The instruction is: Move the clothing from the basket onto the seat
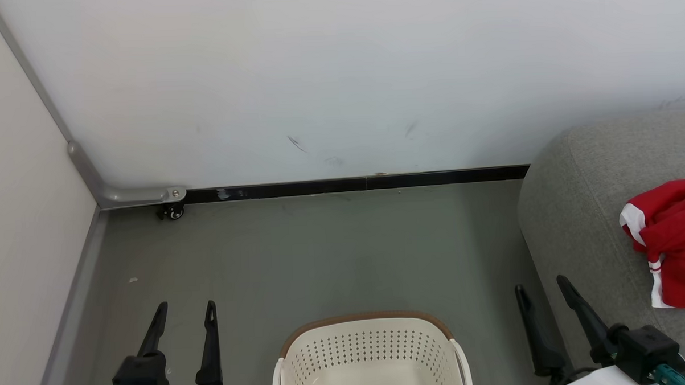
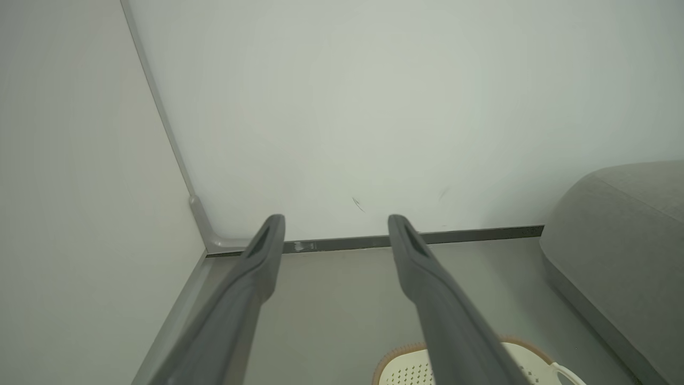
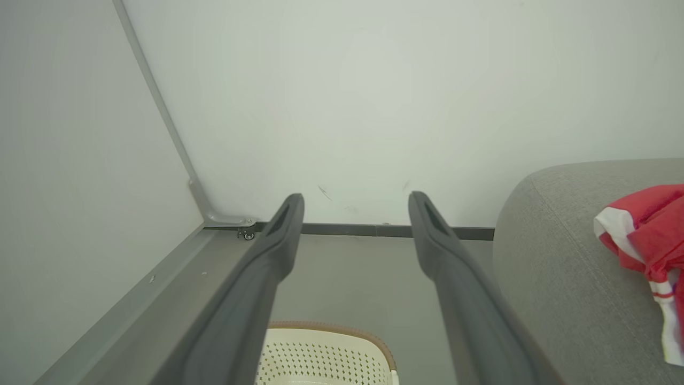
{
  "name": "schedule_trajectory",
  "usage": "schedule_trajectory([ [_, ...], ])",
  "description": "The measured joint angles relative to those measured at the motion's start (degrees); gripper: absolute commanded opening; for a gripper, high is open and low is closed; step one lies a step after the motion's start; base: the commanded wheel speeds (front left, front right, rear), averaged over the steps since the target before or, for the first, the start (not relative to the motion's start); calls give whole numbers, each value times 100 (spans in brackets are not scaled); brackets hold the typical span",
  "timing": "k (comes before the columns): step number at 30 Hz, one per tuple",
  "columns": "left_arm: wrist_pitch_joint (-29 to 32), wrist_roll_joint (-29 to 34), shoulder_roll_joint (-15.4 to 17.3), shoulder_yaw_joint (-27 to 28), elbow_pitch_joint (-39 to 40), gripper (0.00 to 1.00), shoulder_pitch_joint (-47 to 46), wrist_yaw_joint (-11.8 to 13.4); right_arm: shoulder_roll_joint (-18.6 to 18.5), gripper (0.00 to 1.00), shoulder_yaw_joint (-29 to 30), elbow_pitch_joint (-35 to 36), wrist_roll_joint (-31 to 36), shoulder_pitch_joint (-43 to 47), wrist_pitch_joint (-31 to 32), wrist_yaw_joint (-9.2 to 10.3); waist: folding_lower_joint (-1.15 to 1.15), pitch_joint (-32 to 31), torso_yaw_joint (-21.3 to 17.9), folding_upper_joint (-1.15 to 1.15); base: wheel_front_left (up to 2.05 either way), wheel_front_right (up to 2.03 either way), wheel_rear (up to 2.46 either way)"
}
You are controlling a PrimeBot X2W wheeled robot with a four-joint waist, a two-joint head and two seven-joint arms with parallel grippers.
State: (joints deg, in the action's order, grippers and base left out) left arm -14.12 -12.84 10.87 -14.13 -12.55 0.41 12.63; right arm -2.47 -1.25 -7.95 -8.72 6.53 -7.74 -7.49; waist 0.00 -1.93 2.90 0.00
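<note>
Grey flooring [image 1: 322, 256] bears the basket [image 1: 364, 318]; clothing [image 1: 677, 238], apparently bunched, tops the seat [image 1: 577, 218].

light: bright, even, diffuse | shadows: soft dark band under the seat [image 2: 625, 240] at 4 o'clock | head view: sharp | wrist views: hazy, washed-out wall [image 2: 374, 107], corner strip [image 2: 159, 107] bowed at 10 o'clock, fingers [image 2: 449, 321] blurred toward 6 o'clock

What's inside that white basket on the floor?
The part of the basket in view holds nothing: bare perforated wall and pale bottom. Its near end runs off the picture's edge, so that part cannot be checked. Red clothing lies on the grey seat.
</note>
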Motion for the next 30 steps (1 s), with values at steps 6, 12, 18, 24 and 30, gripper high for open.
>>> schedule_trajectory([
  [6, 0, 8, -10, -30, -9, 100, -80, -3, 0, 100, 33, 53, 0, 34, 2, 0, 0, 27, -10, 0, 0, 0, 0],
  [12, 0, 8, -10, -66, -71, 100, -81, -24, 1, 100, 77, 70, -2, 34, 19, 0, 0, 51, -18, 0, 0, 0, 0],
  [18, 0, 8, -13, -73, -102, 100, -93, -53, 1, 100, 104, 91, -2, 34, 20, 0, 0, 60, -21, 0, 0, 0, 0],
  [24, 0, 9, -20, -91, -126, 100, -180, -55, 1, 100, 108, 112, -42, 34, 26, 0, 0, 63, -21, 0, 0, 0, 0],
  [30, 0, 47, -25, -126, -191, 100, -185, -63, 1, 100, 112, 125, -43, 37, 63, 0, 0, 63, -17, 0, 0, 0, 0],
])
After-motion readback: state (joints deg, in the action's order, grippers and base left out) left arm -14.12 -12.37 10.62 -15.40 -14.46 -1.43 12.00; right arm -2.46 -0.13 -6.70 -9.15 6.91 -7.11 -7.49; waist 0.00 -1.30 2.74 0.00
